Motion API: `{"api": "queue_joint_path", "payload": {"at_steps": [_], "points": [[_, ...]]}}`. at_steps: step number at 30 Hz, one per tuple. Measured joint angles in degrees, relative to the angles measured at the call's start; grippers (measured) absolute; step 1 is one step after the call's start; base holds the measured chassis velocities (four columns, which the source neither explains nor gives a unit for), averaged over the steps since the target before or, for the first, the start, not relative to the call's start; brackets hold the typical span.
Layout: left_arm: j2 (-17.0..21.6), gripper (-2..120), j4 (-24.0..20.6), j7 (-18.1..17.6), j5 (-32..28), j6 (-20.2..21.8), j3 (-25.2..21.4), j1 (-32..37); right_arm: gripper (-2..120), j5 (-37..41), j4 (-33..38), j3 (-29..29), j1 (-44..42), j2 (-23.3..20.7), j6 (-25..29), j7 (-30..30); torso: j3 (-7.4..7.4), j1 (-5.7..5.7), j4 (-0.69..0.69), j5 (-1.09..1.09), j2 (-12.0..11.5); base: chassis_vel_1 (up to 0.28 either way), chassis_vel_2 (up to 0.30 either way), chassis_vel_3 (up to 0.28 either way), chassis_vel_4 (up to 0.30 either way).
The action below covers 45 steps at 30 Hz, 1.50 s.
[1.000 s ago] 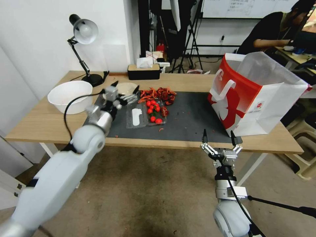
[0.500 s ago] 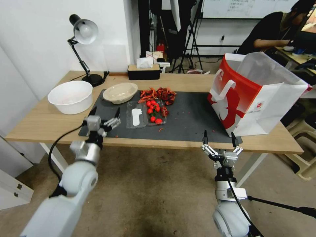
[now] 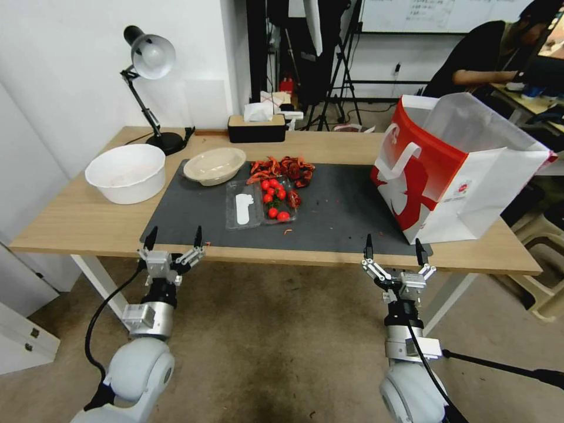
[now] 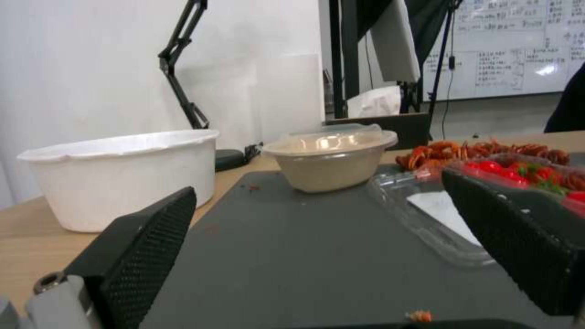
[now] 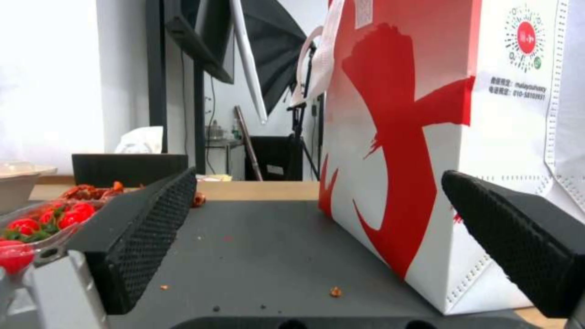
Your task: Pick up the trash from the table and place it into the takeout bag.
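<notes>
Trash: a beige shallow bowl [image 3: 215, 165] under a clear lid sits toward the tabletop's far left on the dark mat [image 3: 341, 217]; beside it a clear tray [image 3: 260, 202] of red tomatoes lies open, with red shell scraps [image 3: 283, 167] just behind, toward the far edge.
Takeout bag: the red-and-white bag [image 3: 455, 170] stands upright near the tabletop's right end, mouth open.
Step in hand: judged as between pickups, both arms level with the tabletop's near edge and nothing carried.
Left gripper [image 3: 173, 238]: at the near edge by the mat's left corner, fingers spread wide, empty, touching nothing.
Right gripper [image 3: 392, 249]: at the near edge just before the bag, fingers spread wide, empty.
Next move calls for: likely a reach across the mat to the bowl or tray, closing on a rim without spilling.
Untouched: a white bowl [image 3: 125, 173] near the left edge.
</notes>
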Motion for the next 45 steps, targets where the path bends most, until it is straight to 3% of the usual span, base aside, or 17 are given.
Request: {"api": "queue_joint_path", "payload": {"at_steps": [13,16,22,26,29,39,45], "points": [[2.18,100,1.95,2.11,1.32,1.42,2.38,-5.28,100,-0.13,-0.20,0.04,-0.19,0.06,0.25,0.23,0.00,0.01,0.00,0.00,0.00,0.000,0.000,0.000,0.000],[5.57,100,4.55,4.58,2.63,3.19,3.47,-9.69,100,-0.23,-0.26,-0.13,0.02,0.00,0.21,0.23,0.00,0.01,-0.01,-0.02,0.00,0.000,0.000,0.000,0.000],[8.54,100,7.46,6.81,3.46,3.85,4.19,-13.30,100,-0.28,-0.43,-0.44,0.42,-0.06,0.03,0.16,0.00,0.01,0.03,-0.01,0.00,0.000,0.000,0.000,0.000],[12.27,100,12.68,9.46,4.34,3.90,5.89,-19.22,100,-0.32,-0.57,-0.48,0.58,0.01,-0.04,0.13,0.00,0.01,-0.02,0.01,0.00,0.000,0.000,0.000,0.000],[17.20,100,22.95,14.86,6.18,2.29,9.89,-30.47,100,-0.63,-1.06,-0.57,0.88,0.49,-0.16,0.11,0.01,0.01,0.00,0.00,0.00,0.000,0.000,0.000,0.000],[18.22,100,34.93,19.35,9.21,-0.52,18.09,-42.09,100,-1.00,-1.55,-0.62,1.50,1.01,-0.65,0.08,0.01,0.02,0.00,0.01,0.00,0.000,0.000,0.000,0.000],[17.19,100,40.30,20.00,12.82,-2.84,21.50,-46.95,100,-1.04,-1.78,-0.52,1.58,1.12,-0.69,0.09,0.01,0.01,-0.01,0.01,-0.01,0.000,0.000,0.000,0.000]]}}
